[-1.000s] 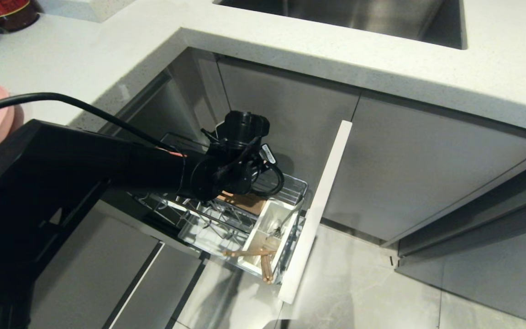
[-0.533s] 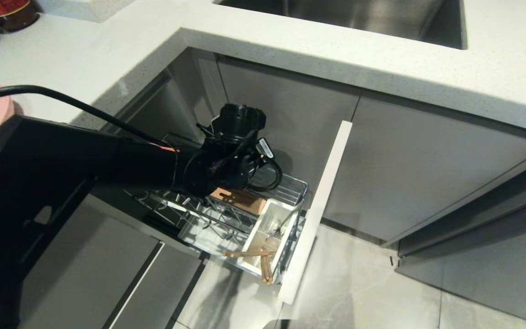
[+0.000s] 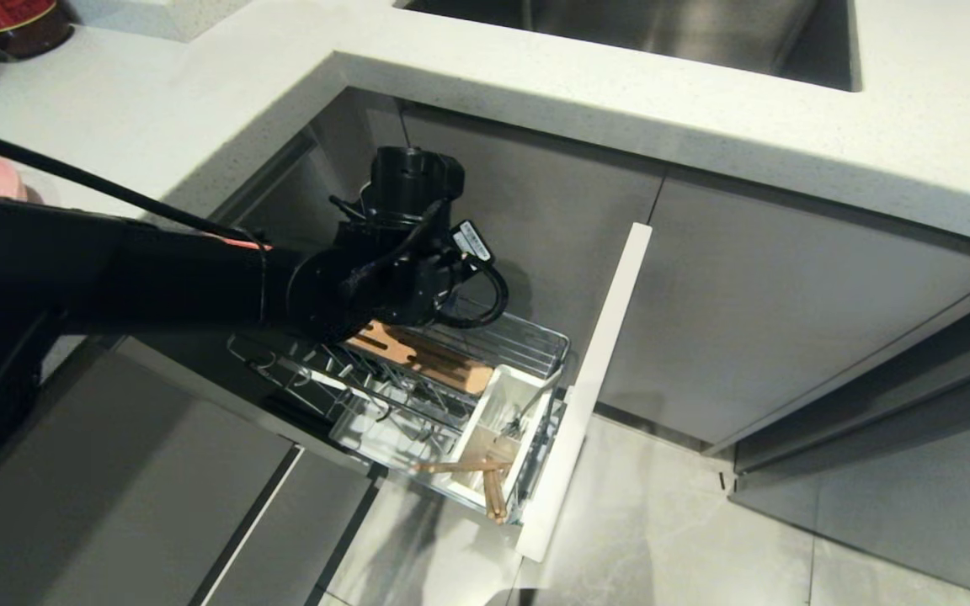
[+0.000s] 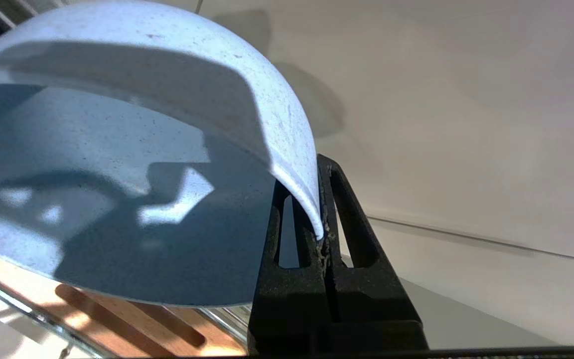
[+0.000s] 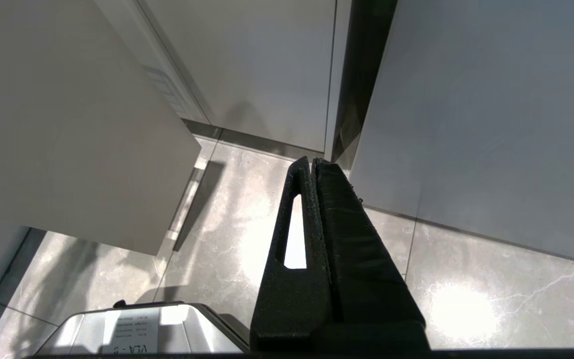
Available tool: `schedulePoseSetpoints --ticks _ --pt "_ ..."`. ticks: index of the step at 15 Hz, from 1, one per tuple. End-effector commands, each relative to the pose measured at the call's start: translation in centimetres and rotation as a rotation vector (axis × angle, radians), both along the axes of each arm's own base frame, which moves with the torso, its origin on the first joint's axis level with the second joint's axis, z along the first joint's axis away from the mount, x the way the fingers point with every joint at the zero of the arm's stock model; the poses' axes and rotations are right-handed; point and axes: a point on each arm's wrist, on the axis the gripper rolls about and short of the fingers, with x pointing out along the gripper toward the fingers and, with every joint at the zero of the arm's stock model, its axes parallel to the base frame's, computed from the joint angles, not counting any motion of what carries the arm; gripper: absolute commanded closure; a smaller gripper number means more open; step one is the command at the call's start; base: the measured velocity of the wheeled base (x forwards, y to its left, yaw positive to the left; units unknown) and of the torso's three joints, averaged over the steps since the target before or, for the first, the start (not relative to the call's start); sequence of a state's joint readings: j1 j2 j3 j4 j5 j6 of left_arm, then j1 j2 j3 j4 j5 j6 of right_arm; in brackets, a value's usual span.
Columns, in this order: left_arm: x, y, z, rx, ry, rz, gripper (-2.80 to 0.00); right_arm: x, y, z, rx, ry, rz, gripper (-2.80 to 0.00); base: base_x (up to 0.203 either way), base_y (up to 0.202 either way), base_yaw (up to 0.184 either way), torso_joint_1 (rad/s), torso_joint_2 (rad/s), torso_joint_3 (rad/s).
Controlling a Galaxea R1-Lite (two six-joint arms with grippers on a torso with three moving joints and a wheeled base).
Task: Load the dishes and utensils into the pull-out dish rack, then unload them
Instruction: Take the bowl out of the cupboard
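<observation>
Left end effector [image 4: 323, 219] is clamped tight on the rim of the light-blue bowl [image 4: 132, 164], up above the dish rack [image 3: 418, 396]. Chopsticks [image 3: 485, 480] sit in the cutlery box at the rack's five o'clock. Right end effector [image 5: 313, 172] hangs closed and empty over the floor [image 5: 227, 239].

This place is a kitchen. A pale speckled stone worktop [image 3: 535, 76] has a steel sink [image 3: 645, 34] set into it. Below are flat grey cabinet doors [image 3: 771, 311] without handles, and the floor [image 3: 679, 522] has glossy grey tiles. A pull-out dish rack [image 3: 485, 370] of chrome wire stands open from the cabinets, with a white cutlery box [image 3: 506, 429] and a wooden board [image 3: 422, 358] inside.
</observation>
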State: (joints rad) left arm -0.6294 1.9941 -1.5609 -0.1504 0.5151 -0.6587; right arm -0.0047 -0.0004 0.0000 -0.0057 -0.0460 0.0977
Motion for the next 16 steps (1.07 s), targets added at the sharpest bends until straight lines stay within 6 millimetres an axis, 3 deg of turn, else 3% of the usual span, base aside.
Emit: schedulePoseSetpoints --ticks 1,5,9,13,16 --pt "-1.8 0.7 2.6 -0.039 -0.051 -0.006 0.0 0.0 0.0 0.0 0.0 -0.005 0.0 0.0 0.0 0.0 0.0 0.0 0.0 0.0" --pt "-6.5 2.0 7.2 -0.107 -0.143 -0.041 0.0 0.0 0.0 0.0 0.0 -0.005 0.0 0.0 0.0 0.0 0.0 0.0 0.0 0.0" --pt "-13.4 4.4 12.5 -0.164 -0.275 -0.086 0.0 0.0 0.0 0.0 0.0 -0.005 0.0 0.0 0.0 0.0 0.0 0.0 0.0 0.0" --pt "-19.2 9.0 16.8 -0.211 -0.414 -0.089 0.0 0.0 0.0 0.0 0.0 -0.005 0.0 0.0 0.0 0.0 0.0 0.0 0.0 0.0" --pt "-21.3 12.8 18.7 -0.177 -0.512 -0.019 0.0 0.0 0.0 0.0 0.0 -0.005 0.0 0.0 0.0 0.0 0.0 0.0 0.0 0.0"
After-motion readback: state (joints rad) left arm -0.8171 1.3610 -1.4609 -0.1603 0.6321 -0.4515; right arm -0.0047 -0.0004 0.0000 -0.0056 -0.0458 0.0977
